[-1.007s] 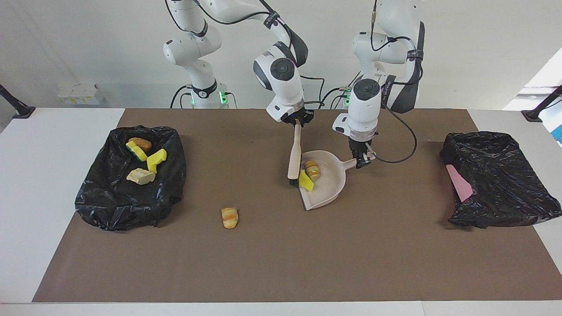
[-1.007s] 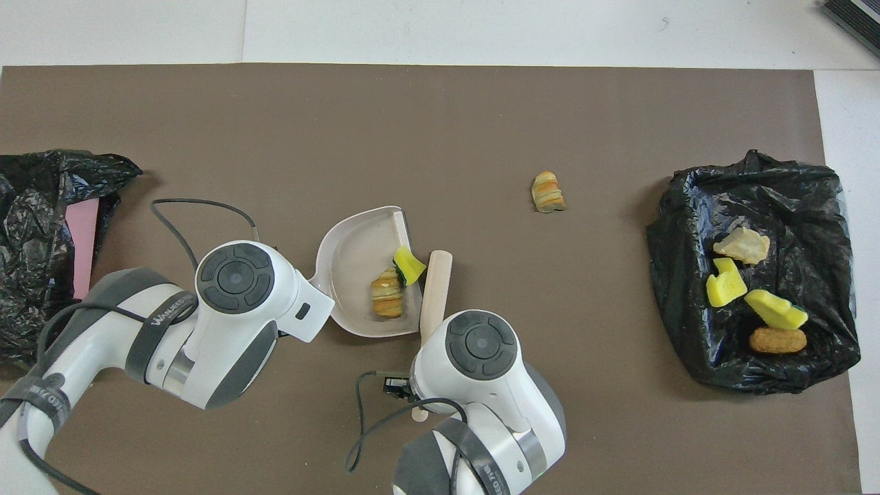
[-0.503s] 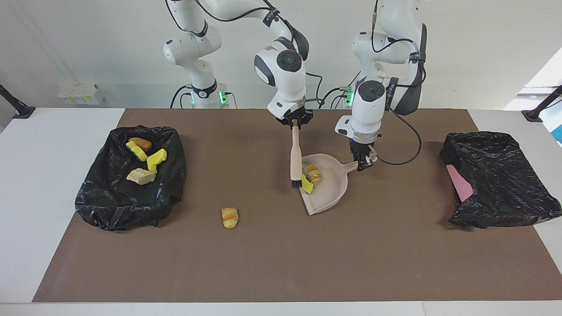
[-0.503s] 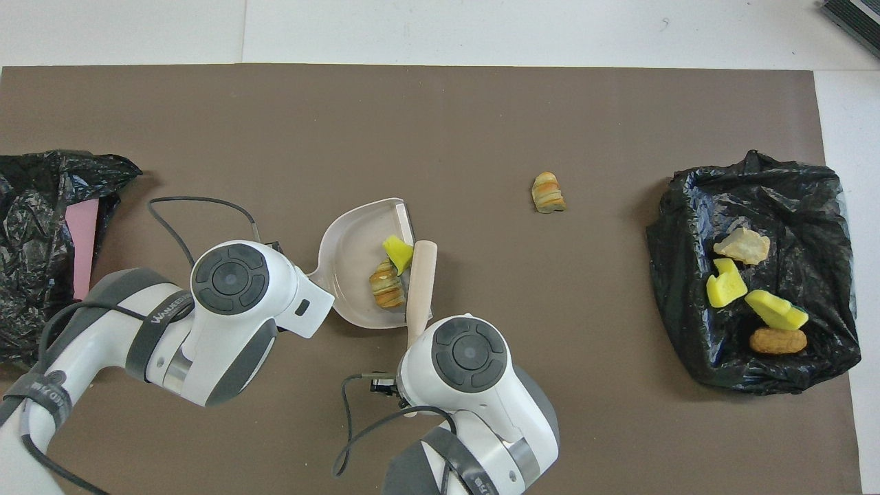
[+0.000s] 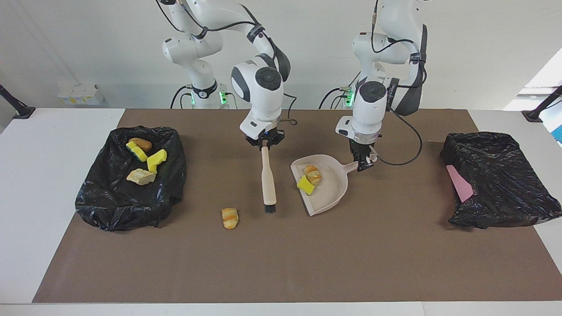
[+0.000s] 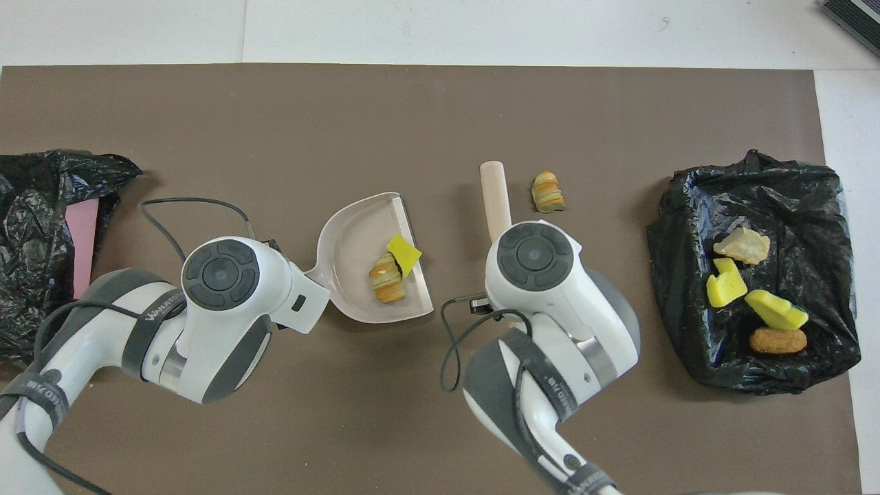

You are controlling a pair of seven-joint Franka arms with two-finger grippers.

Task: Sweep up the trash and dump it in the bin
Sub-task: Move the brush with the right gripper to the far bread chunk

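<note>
Trash: one bread lump (image 5: 229,217) lies loose on the counter (image 5: 281,263), just beside the brush (image 5: 268,184), between dustpan (image 5: 327,193) and the filled bin bag (image 5: 127,206). The right claw (image 5: 264,144) clamps the brush handle; the left claw (image 5: 362,162) grips the dustpan handle, two scraps (image 5: 309,177) inside. Best bet: bristles down past the lump, pan lip flat, sweep low.

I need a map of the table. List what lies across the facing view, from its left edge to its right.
Black bin bag holding four scraps → loose bread-like lump → brush held by the right gripper → dustpan with two scraps → left gripper on its handle → black bag with the pink flat piece.
</note>
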